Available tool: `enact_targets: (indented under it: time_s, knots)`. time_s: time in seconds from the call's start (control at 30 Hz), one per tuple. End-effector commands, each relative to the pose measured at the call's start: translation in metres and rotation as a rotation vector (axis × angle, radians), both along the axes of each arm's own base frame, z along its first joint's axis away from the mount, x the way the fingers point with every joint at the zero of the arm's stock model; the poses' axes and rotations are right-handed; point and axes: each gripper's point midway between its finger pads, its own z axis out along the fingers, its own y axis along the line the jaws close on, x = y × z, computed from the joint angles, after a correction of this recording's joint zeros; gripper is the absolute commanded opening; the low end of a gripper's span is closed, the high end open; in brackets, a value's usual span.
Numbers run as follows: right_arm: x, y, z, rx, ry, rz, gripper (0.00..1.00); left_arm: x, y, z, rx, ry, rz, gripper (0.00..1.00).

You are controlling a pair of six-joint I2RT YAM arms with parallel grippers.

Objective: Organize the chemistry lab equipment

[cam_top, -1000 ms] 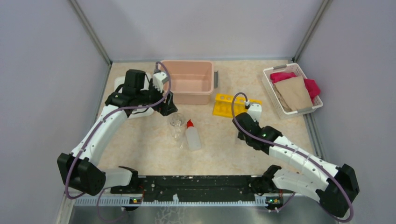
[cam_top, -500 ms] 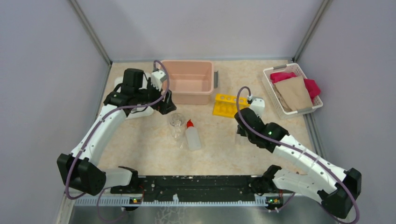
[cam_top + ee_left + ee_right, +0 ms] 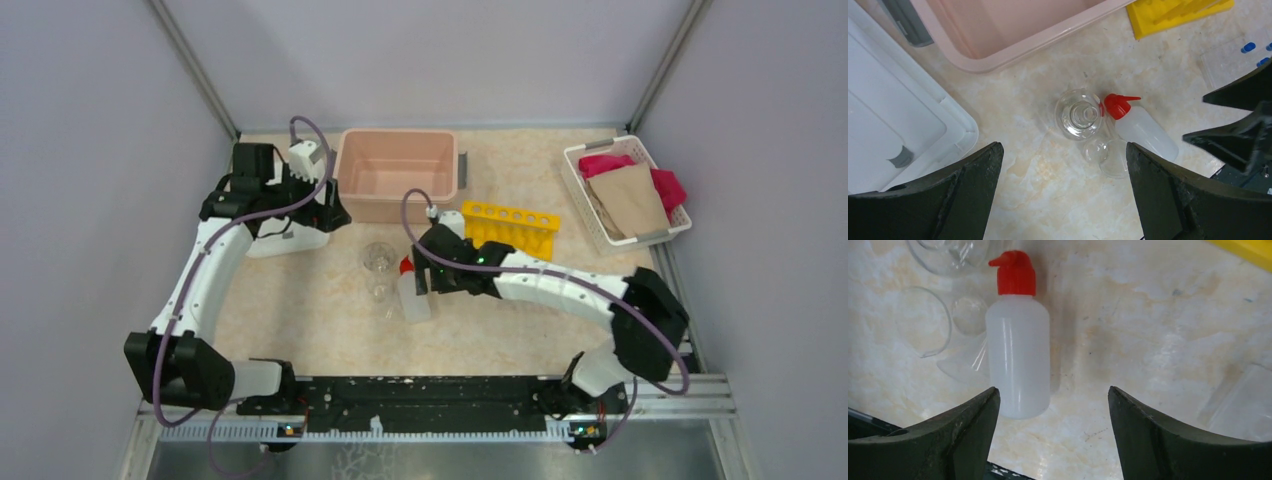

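The clear glass flask (image 3: pixel 378 258) stands upright mid-table, seen from above in the left wrist view (image 3: pixel 1079 114). Beside it lies the white squeeze bottle (image 3: pixel 412 296) with its red nozzle (image 3: pixel 1015 272) pointing away. My right gripper (image 3: pixel 420 281) hovers open over the bottle's base (image 3: pixel 1018 365), which lies by the left finger; nothing is gripped (image 3: pixel 1053 390). My left gripper (image 3: pixel 326 207) is open wide (image 3: pixel 1063 147), high beside the pink bin. The yellow tube rack (image 3: pixel 508 228) stands to the right. Blue-capped tubes (image 3: pixel 1248 50) lie in a clear bag.
A pink bin (image 3: pixel 400 170) sits at the back centre. A white lid (image 3: pixel 898 120) lies under my left arm. A white basket (image 3: pixel 668 232) of cloths stands at the far right. Small clear glass pieces (image 3: pixel 923 320) lie left of the bottle.
My right arm swung left from beside the yellow rack to above the squeeze bottle, and its jaws opened. My left gripper drew back to the left, away from the flask.
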Motion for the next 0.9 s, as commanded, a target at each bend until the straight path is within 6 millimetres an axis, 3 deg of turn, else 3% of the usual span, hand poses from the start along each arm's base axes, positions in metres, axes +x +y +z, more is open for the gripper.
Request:
enact_targets:
  time_s: [0.0,0.17,0.33,0.63,0.77,0.87]
  knots:
    - [-0.004,0.054,-0.012,0.086,0.045,0.127,0.79,-0.005,0.005,0.007,-0.01,0.001,0.009,0.99]
    - [-0.003,0.07,-0.032,0.073,0.074,0.166,0.81,-0.005,0.011,0.008,-0.008,-0.004,0.025,0.99]
    - [-0.001,0.071,-0.052,0.025,0.098,0.168,0.8,-0.003,0.016,0.007,-0.007,-0.003,0.04,0.99]
    - [-0.001,0.054,-0.085,-0.071,0.119,0.135,0.61,0.004,0.027,0.005,-0.007,0.009,0.071,0.99]
    - [0.002,0.043,-0.068,-0.086,0.075,0.112,0.45,0.005,0.026,0.006,-0.011,0.01,0.063,0.99]
    - [0.008,0.035,-0.028,-0.068,0.008,0.109,0.33,0.005,0.026,0.006,-0.009,0.008,0.048,0.99]
